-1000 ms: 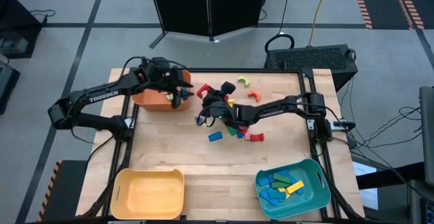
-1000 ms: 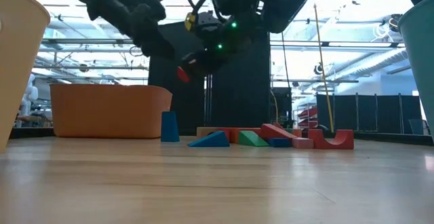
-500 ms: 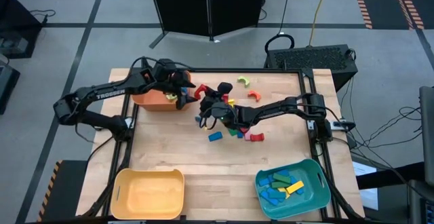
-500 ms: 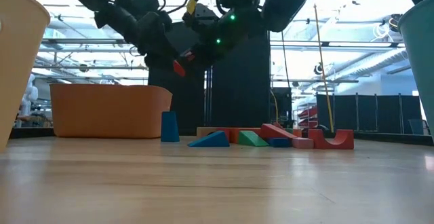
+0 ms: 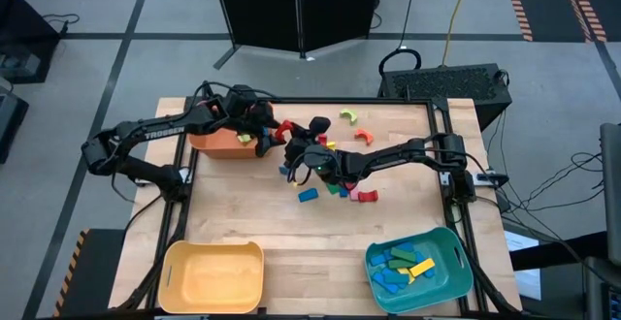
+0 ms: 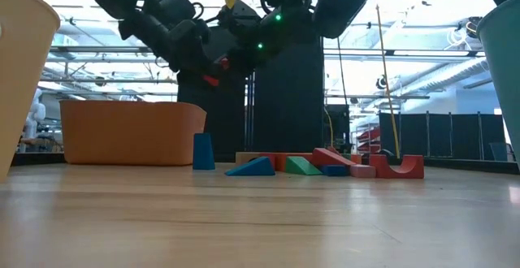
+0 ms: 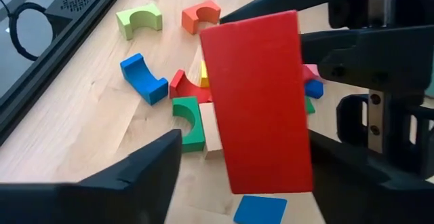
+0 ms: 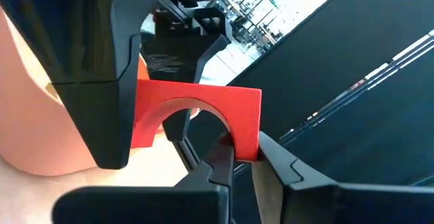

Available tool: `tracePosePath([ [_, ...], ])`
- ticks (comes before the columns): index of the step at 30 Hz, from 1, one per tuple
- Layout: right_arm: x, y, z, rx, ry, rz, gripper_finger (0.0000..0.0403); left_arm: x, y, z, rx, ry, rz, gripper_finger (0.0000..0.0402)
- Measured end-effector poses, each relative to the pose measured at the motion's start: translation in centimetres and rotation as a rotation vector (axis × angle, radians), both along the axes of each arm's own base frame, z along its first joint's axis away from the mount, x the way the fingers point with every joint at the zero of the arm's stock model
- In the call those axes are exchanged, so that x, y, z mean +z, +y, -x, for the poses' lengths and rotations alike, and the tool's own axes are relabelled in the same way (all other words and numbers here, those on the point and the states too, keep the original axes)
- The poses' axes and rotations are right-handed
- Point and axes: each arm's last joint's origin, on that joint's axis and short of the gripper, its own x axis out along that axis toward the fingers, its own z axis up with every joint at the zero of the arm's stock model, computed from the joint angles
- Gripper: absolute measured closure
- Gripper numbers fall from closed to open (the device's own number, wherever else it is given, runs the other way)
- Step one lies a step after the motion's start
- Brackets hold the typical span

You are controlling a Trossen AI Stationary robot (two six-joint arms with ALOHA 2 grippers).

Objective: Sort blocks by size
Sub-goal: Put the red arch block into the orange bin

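The right gripper [image 5: 291,138] hangs above the tabletop [image 5: 291,242] toward its far edge, just beside the orange bin [image 5: 215,142] at the far left corner; its jaws are clamped on a red arch [image 8: 196,112]. In the right wrist view the arch sits crosswise with one leg pinched between the two fingertips [image 8: 224,159], its hollow facing back toward the wrist.

The left gripper [image 5: 260,126] is raised over the near-right rim of the orange bin, its tips facing the right gripper; its jaws stand wide apart. In the left wrist view the arch's flat red face lies in the gap between the two dark fingers [image 7: 146,170], touching neither as far as can be seen, while the right gripper's black body holds it from the far side.

In the low view both grippers meet high above the tabletop, the red arch [image 6: 213,79] a small spot between them.

The other blocks [image 5: 335,186] lie loose around the middle of the tabletop; a green arch [image 5: 347,117] and an orange arch [image 5: 363,137] lie nearer the far edge. A yellow bin [image 5: 213,276] sits at the near left corner; a teal bin [image 5: 456,262] at the near right corner holds blue and green blocks and a yellow one.
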Motion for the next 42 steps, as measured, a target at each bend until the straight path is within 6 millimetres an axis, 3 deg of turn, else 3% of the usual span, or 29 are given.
tracePosePath([
  [6, 0.0, -0.1, 0.0, -0.002, 0.000, 0.000, 0.0381, 0.0, 0.0, 0.0, -0.005, -0.003, 0.003, 0.0185],
  [16, 0.0, -0.2, 0.0, -0.008, -0.016, -0.014, 0.0380, 0.1, 0.0, 0.1, -0.003, -0.004, 0.003, 0.0239],
  [23, 0.1, -0.2, 0.1, -0.043, -0.028, -0.008, 0.0373, 1.1, 0.2, 1.0, 0.023, -0.032, -0.016, 0.0244],
  [35, 0.0, -0.1, 0.1, -0.045, -0.012, -0.005, 0.0284, 1.5, 0.1, 1.6, 0.058, -0.017, -0.036, 0.0246],
  [42, 0.0, -0.1, 0.1, -0.059, -0.011, -0.001, 0.0260, 1.5, 0.1, 1.6, 0.052, -0.017, -0.033, 0.0245],
])
